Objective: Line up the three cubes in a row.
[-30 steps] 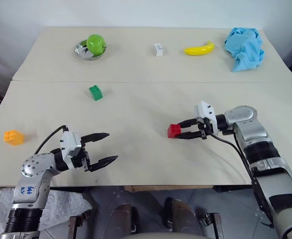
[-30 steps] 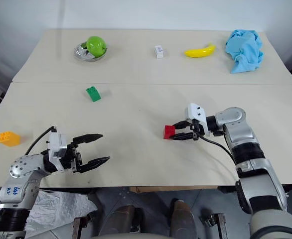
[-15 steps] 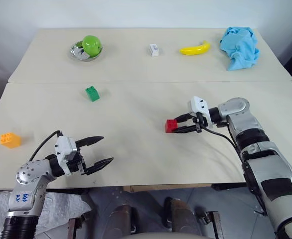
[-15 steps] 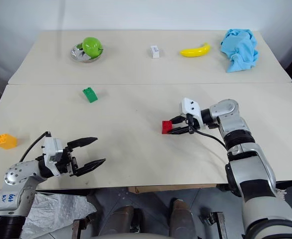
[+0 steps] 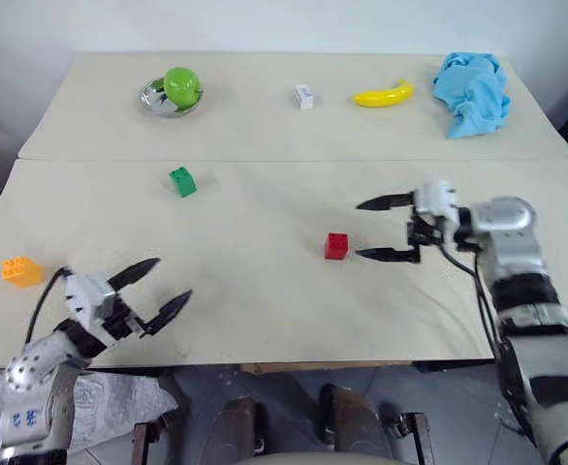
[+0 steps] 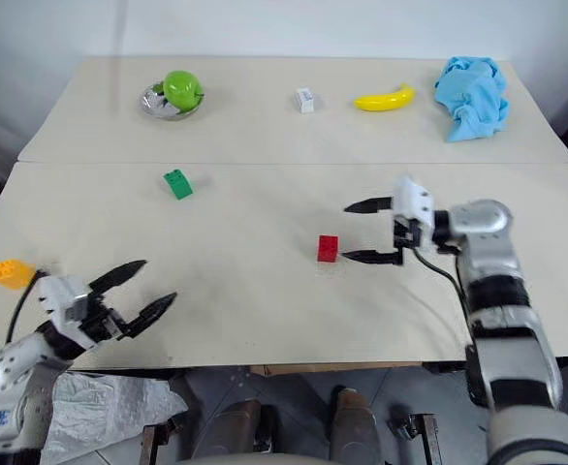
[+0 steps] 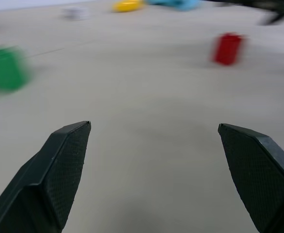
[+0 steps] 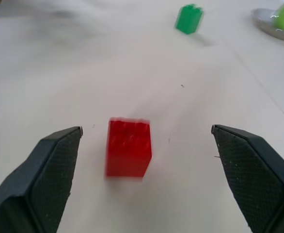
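Note:
The red cube (image 5: 337,245) stands free on the near table, a little right of centre. My right gripper (image 5: 365,230) is open just to its right, fingers spread wide and pointing at it without touching; the right wrist view shows the red cube (image 8: 128,147) ahead between the fingers. The green cube (image 5: 182,181) sits farther back on the left. The orange-yellow cube (image 5: 18,270) lies near the table's left edge. My left gripper (image 5: 166,284) is open and empty near the front left, to the right of the orange-yellow cube.
On the far table stand a metal bowl (image 5: 154,100) with a green apple (image 5: 181,85), a small white box (image 5: 304,96), a banana (image 5: 385,95) and a crumpled blue cloth (image 5: 473,89). A seam (image 5: 284,160) runs between the two tables.
My right gripper has opened, let go of the red cube and drawn back to the right. My left gripper has moved left, toward the orange-yellow cube, still open.

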